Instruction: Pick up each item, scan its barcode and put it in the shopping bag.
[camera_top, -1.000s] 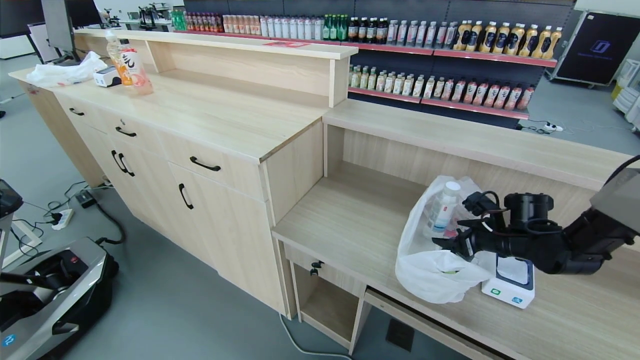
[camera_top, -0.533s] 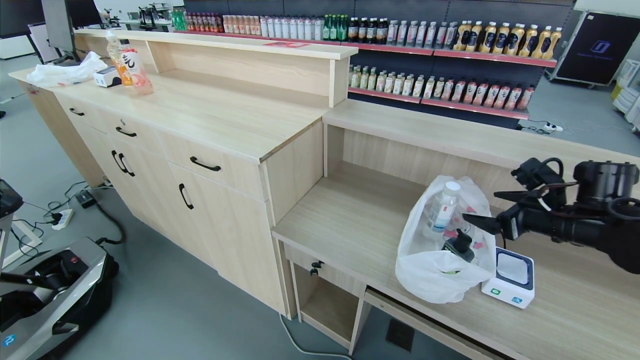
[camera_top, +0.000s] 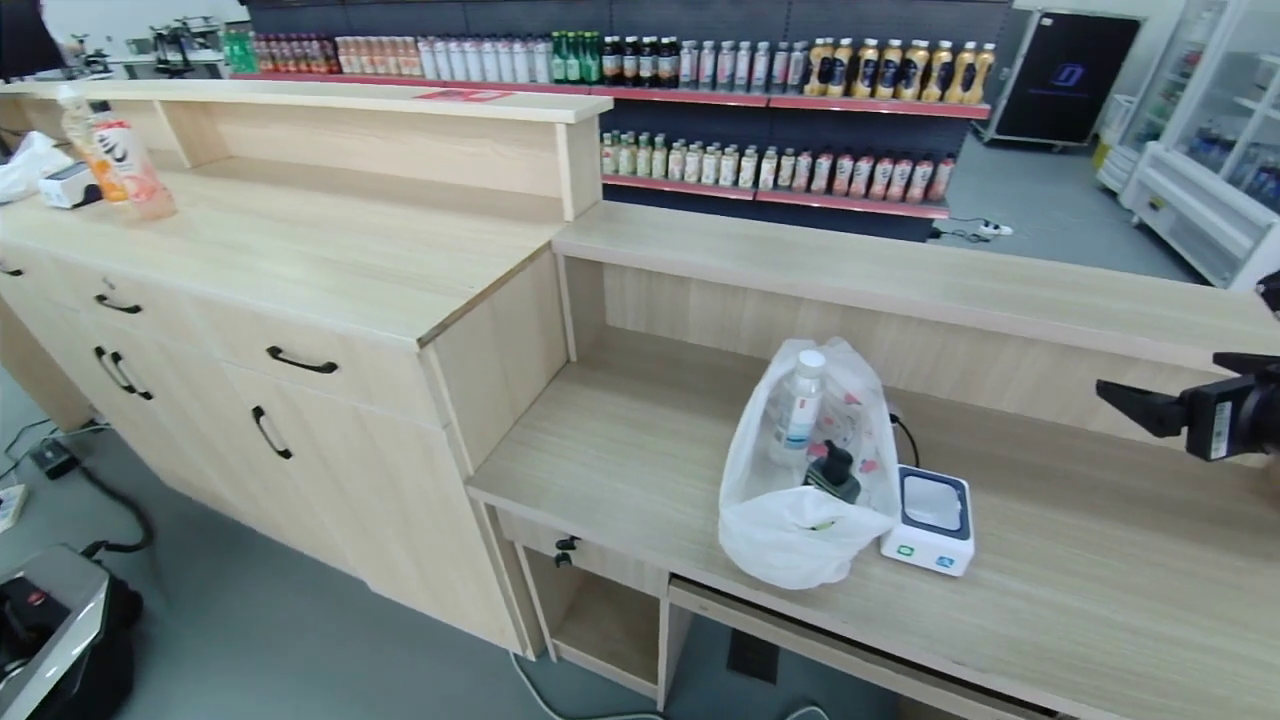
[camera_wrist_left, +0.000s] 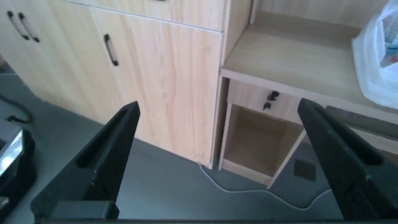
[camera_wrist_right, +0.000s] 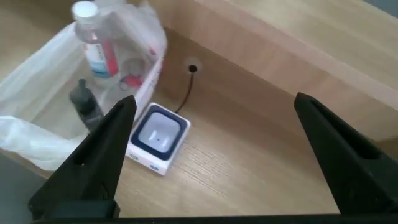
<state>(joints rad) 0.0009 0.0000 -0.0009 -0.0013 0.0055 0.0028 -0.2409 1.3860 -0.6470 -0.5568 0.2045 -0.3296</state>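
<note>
Right gripper (camera_wrist_right: 214, 102) pulled back to 3 o'clock of the shopping bag (camera_top: 770, 540), jaws wide and empty; head camera panned too. White-capped bottle (camera_top: 797, 410) and dark bottle (camera_top: 832, 470) sit inside it, with the scanner (camera_top: 930, 520) just beside at 3 o'clock. Risk: the limp bag slumps and the bottles tip out.

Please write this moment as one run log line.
white plastic shopping bag: holds clear white-capped bottle, dark bottle | white scanner box: beside bag | right gripper: open, empty | left gripper: open, empty
</note>
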